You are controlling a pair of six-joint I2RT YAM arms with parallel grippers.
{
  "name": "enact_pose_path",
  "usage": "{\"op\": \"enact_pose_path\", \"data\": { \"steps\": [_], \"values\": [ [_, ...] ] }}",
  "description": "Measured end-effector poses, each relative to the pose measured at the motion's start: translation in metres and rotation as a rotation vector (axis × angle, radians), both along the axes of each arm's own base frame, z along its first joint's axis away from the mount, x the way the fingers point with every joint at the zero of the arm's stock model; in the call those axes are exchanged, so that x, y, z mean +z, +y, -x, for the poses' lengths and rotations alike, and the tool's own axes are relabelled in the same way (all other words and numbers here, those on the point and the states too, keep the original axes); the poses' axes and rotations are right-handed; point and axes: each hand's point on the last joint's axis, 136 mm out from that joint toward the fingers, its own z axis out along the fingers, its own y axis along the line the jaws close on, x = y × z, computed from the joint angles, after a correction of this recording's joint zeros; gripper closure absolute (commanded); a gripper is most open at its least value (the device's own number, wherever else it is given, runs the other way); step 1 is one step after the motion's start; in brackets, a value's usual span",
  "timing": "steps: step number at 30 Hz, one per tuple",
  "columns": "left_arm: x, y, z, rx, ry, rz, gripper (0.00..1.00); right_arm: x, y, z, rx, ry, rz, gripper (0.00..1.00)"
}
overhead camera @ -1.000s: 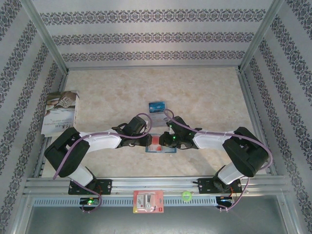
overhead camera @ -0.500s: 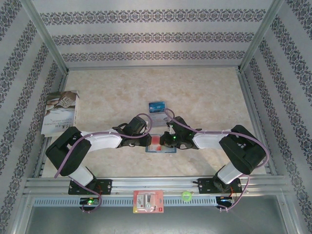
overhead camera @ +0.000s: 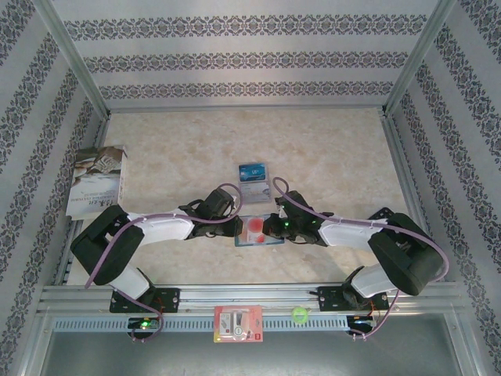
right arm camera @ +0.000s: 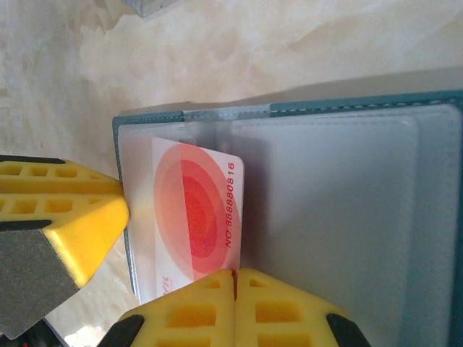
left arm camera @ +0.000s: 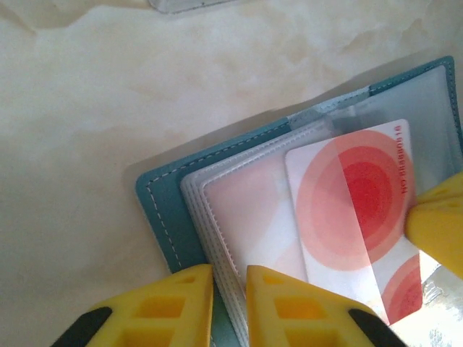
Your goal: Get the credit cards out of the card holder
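**Teal, red and yellow on cream**

We see a teal stitched bifold card holder (left arm camera: 163, 217) with frosted clear pockets, and a white plastic card (left arm camera: 354, 210) bearing red concentric circles. The left gripper (left arm camera: 230, 278) and right gripper (right arm camera: 235, 278) have yellow fingers (left arm camera: 304, 311). The tabletop (overhead camera: 329, 149) is marbled cream.

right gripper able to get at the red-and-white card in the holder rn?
Likely yes. The red-and-white card sticks partly out of the card holder's clear pocket, the right gripper looks shut on its edge, and the left gripper is at the holder's other side, off the card.
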Motion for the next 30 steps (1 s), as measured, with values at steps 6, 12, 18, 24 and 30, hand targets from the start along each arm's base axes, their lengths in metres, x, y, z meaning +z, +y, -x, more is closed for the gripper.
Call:
{"op": "enact_pose_path", "data": {
  "steps": [6,12,18,24,30],
  "values": [
    [0.007,0.002,0.004,0.003,0.002,0.011,0.64,-0.002,-0.005,0.002,0.005,-0.001,0.028,1.0],
    [0.024,-0.001,0.004,-0.005,-0.022,0.047,0.68,-0.003,-0.005,0.003,0.007,-0.001,0.032,1.0],
    [0.017,-0.023,0.002,-0.052,0.004,0.055,0.68,-0.006,-0.006,0.003,0.019,-0.002,0.043,0.93],
    [0.017,-0.034,-0.007,-0.072,-0.004,0.04,0.78,-0.009,-0.007,0.004,0.025,0.0,0.05,0.8],
    [0.005,-0.031,-0.009,-0.073,0.015,-0.01,0.82,-0.008,-0.005,0.004,0.031,-0.001,0.042,0.74]
  ]
}}
